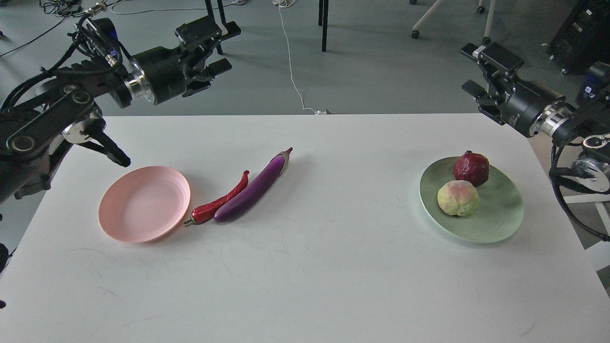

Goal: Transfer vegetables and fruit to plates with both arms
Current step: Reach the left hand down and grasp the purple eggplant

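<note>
The purple eggplant (pixel 255 188) and the red chili pepper (pixel 220 200) lie side by side on the white table, just right of the pink plate (pixel 143 205), which holds nothing. The chili's stem end touches that plate's rim. The pomegranate (pixel 471 168) and the peach (pixel 458 198) sit on the green plate (pixel 500 214) at the right. My left gripper (pixel 224 47) is open and empty, high above the table's far left edge. My right gripper (pixel 472 69) is open and empty, high above the far right edge.
The white table (pixel 333 267) spans the view. Beyond its far edge is grey floor with chair legs (pixel 324 24), a white cable (pixel 290 62) and a black case (pixel 579 33) at the top right.
</note>
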Controlling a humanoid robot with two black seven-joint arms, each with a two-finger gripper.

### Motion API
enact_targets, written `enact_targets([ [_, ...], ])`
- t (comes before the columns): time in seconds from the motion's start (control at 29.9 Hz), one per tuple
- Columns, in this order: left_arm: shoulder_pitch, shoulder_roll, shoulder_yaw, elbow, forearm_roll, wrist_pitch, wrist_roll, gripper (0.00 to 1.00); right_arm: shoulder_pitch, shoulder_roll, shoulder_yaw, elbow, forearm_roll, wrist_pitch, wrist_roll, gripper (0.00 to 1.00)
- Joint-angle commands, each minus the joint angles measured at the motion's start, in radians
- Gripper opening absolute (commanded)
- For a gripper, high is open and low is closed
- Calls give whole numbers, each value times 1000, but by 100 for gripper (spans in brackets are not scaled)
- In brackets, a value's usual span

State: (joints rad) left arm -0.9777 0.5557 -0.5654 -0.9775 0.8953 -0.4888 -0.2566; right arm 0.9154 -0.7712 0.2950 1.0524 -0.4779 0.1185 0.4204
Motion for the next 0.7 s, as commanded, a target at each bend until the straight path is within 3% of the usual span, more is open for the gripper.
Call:
enact_targets([
  [0.0,34,21,22,-147,225,0,-1,98,-104,0,134,-18,91,4,1,98],
  [0.1,60,15,42,-213,400,0,-1,98,-148,-2,184,-20,270,18,9,99],
  [0.27,70,-13,133,-227,637,18,-4,95,-223,-3,210,-29,594,131,67,99],
  [0.53,70,-55,401,-195,985,281,16,94,-306,3,228,-32,664,193,68,99],
  [0.67,109,-111,435,-116,1037,334,17,94,-305,3,234,-43,663,188,68,99],
])
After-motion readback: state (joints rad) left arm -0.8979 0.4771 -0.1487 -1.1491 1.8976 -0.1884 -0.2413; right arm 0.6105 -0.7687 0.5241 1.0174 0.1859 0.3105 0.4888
